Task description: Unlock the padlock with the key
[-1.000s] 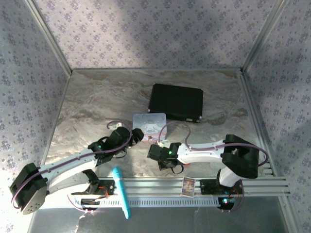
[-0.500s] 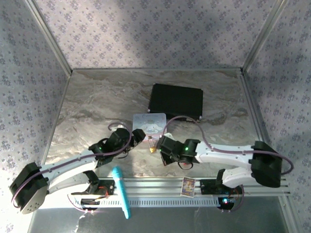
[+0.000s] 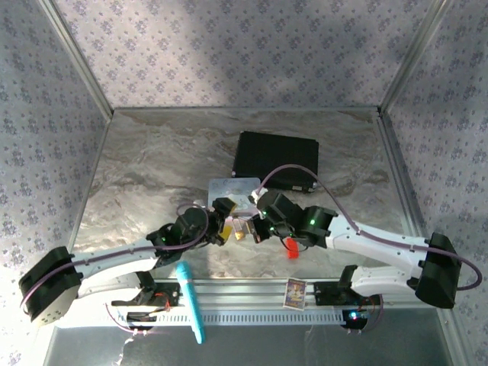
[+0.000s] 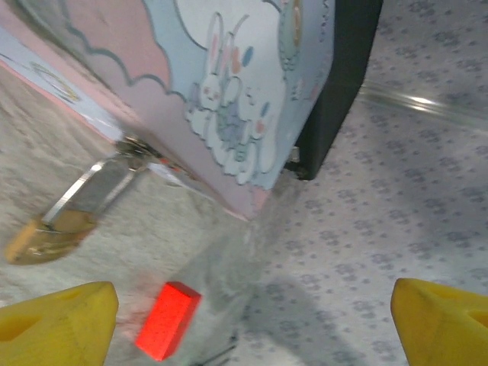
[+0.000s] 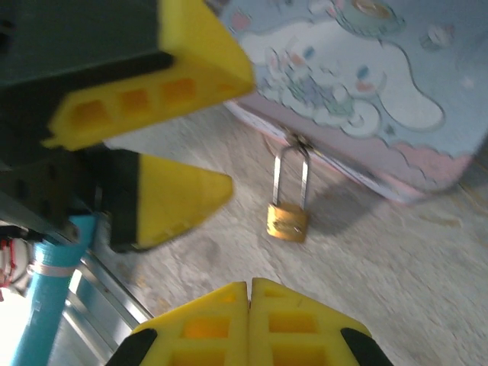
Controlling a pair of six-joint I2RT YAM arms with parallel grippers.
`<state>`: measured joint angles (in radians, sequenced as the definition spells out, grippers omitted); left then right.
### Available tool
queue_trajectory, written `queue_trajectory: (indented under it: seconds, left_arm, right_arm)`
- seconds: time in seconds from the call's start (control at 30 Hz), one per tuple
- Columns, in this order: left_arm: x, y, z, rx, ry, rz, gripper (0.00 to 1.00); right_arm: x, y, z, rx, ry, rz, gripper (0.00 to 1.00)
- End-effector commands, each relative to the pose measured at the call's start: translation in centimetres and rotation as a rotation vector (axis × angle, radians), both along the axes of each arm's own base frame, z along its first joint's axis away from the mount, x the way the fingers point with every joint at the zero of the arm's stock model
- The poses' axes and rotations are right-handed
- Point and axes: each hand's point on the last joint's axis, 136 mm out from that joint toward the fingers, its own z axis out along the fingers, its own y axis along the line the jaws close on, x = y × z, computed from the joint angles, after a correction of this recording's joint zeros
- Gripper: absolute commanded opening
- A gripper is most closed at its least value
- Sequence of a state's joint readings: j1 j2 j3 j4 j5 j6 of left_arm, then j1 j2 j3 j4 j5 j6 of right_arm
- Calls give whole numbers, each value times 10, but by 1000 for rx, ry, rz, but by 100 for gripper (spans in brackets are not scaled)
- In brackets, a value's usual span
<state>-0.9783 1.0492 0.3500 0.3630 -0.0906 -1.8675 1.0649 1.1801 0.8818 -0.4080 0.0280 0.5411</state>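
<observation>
The small brass padlock hangs by its thin silvery shackle from the front clasp of the pastel cartoon tin and rests on the marble. From above, the padlock lies between the two grippers. My right gripper is shut, its fingertips pressed together a short way in front of the padlock, not touching it. I see no key between them. My left gripper is open, with the padlock just to its right. A red block lies on the table under my right wrist.
A flat black box sits behind the tin. A turquoise pen-like stick lies across the front rail, and a small card stands on it. Patterned walls close in the marble table on three sides.
My right arm has lifted, uncovering the red block. My left gripper has shifted right, closer to the padlock.
</observation>
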Motion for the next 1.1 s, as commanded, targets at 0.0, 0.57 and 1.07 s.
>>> queue_trajectory:
  seconds: [0.0, 0.57, 1.07]
  left_arm:
    - [4, -14, 29, -175, 13, 30, 92]
    - [6, -12, 37, -238, 12, 61, 78]
    - [4, 13, 17, -158, 41, 124, 31]
  right_arm:
    - [7, 26, 25, 89, -52, 34, 0]
    - [10, 71, 32, 204, -86, 37, 0]
    - [7, 60, 25, 172, -72, 30, 0]
